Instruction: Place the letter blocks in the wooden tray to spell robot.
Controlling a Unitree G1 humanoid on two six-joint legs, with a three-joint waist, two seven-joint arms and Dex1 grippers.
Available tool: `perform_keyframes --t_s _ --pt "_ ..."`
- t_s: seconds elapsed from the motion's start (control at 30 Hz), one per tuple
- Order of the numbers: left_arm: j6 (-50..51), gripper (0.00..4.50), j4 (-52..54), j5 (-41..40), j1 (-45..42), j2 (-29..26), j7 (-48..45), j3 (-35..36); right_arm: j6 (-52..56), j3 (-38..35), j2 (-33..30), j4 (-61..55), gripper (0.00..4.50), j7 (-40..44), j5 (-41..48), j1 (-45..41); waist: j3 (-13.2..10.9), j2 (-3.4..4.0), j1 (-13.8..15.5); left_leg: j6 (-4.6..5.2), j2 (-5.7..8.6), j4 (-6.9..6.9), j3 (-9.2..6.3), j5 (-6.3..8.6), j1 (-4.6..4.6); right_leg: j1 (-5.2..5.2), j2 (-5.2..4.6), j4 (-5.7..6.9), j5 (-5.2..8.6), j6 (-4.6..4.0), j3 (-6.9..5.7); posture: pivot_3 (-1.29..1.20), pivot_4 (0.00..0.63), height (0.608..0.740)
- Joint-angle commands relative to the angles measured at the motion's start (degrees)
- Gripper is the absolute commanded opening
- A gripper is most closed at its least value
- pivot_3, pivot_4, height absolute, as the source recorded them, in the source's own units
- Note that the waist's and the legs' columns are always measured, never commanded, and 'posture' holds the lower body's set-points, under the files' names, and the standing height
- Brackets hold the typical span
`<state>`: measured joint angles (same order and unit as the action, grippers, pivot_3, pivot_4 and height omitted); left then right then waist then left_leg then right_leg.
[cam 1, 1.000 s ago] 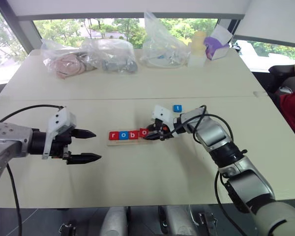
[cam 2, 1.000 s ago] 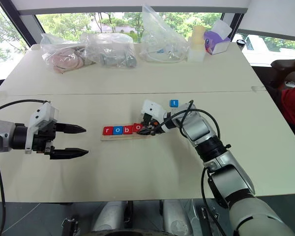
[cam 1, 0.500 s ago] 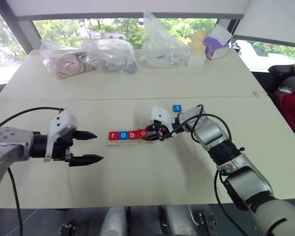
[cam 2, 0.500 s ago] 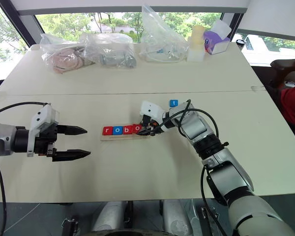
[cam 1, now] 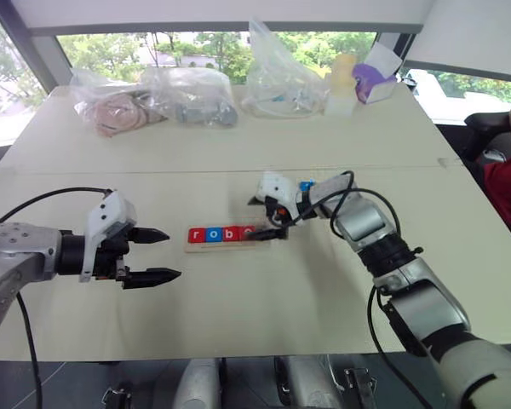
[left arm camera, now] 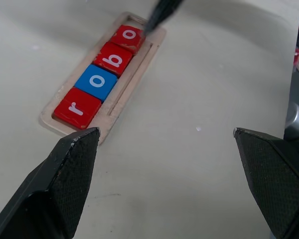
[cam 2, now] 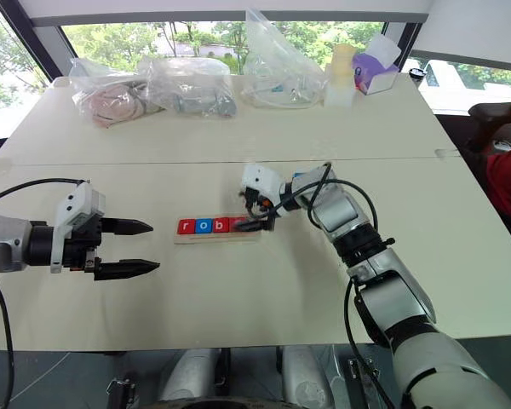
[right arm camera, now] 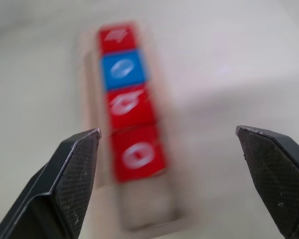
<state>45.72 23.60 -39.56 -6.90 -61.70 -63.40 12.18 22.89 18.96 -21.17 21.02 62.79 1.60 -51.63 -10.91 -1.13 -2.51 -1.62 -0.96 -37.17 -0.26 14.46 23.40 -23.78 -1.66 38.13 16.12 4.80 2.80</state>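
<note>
The left hand [cam 1: 157, 255] hangs over the worktop [cam 1: 238, 298] with its two black fingers spread apart and holding nothing, pointing toward the wooden tray [left arm camera: 132, 64], which lies a little way off to its right. In the tray sit four letter blocks [left arm camera: 102, 74] in a row: red r, blue o, red b, red o. The slot at the tray's right end is bare wood. The right hand [cam 1: 271, 228] hovers just above that end, fingers wide apart and gripping nothing. The blue t block [cam 1: 307, 185] seems to lie just behind the right wrist, partly hidden by it. Plastic bags [cam 1: 153, 100] sit along the worktop's far edge.
</note>
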Motion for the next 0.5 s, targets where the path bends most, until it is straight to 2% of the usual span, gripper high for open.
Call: perform_keyframes --t_s 0.03,0.27,0.5 --pt "0.0 4.50 1.3 -1.1 0.0 0.0 0.3 1.9 -0.5 -3.8 -1.8 -4.7 4.48 -0.3 2.5 1.1 0.0 -0.02 0.2 0.00 0.01 0.01 -0.03 0.00 0.00 0.02 -0.01 -0.01 0.00 0.00 -0.02 0.00 0.150 0.735" --pt "-0.2 4.50 0.5 -1.2 -0.8 0.1 0.2 1.2 0.7 -3.2 -3.2 -22.1 4.48 -2.5 4.4 15.8 0.0 -0.04 0.0 0.00 0.01 0.05 -0.06 0.00 0.01 0.02 -0.02 0.00 0.00 0.00 -0.02 0.00 0.150 0.735" --pt "-0.3 4.50 -0.2 -1.1 -2.1 -0.2 -0.8 0.2 -4.1 -0.5 -1.6 -19.5 4.48 -7.6 0.6 19.0 0.0 -0.04 0.0 -0.02 -0.02 -0.04 -0.03 -0.02 -0.06 0.04 0.09 0.06 0.00 -0.01 0.00 0.00 0.150 0.735"
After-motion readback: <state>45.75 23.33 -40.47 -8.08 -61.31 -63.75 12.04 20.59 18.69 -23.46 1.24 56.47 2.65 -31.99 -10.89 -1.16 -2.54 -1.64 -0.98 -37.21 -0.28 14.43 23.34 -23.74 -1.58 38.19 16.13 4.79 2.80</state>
